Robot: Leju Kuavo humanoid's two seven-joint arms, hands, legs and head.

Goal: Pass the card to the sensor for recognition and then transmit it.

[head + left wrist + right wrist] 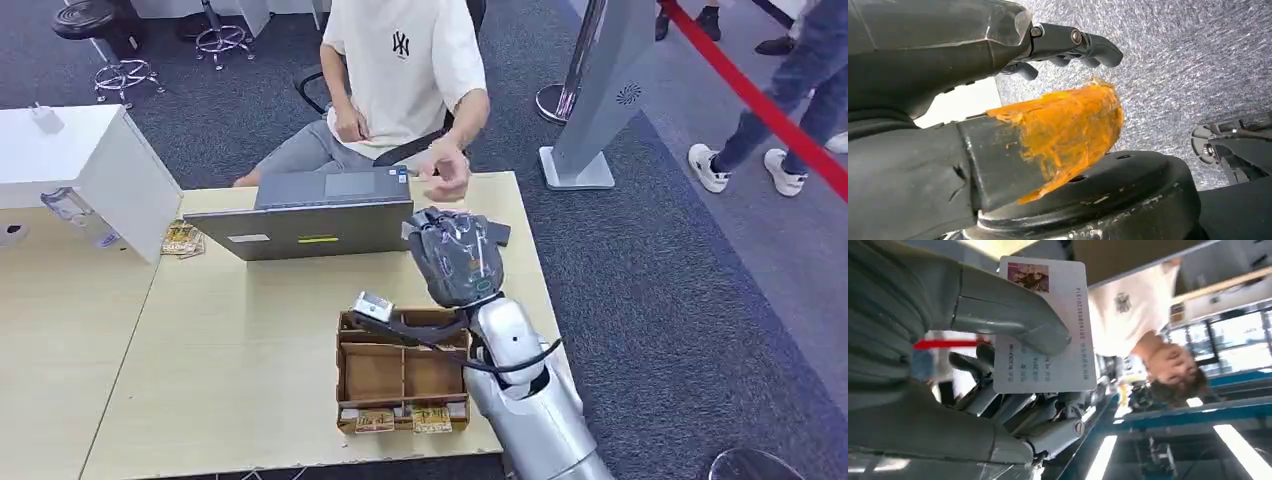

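While right hand (1013, 365) pinches card (1048, 325) | laptop (310, 225) ahead | person (400, 80) beyond

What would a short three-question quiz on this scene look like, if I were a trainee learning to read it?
1. True or false: the right robot hand holds the card.
2. Which is nearest the person's hand?
A. the cardboard tray
B. the laptop
C. the right robot hand
3. Fill in: in the right wrist view the card is pressed under the hand's ____.

Key
1. True: the thumb pins the card against the fingers.
2. C: in the head view the raised hand is just below the person's hand.
3. Thumb.
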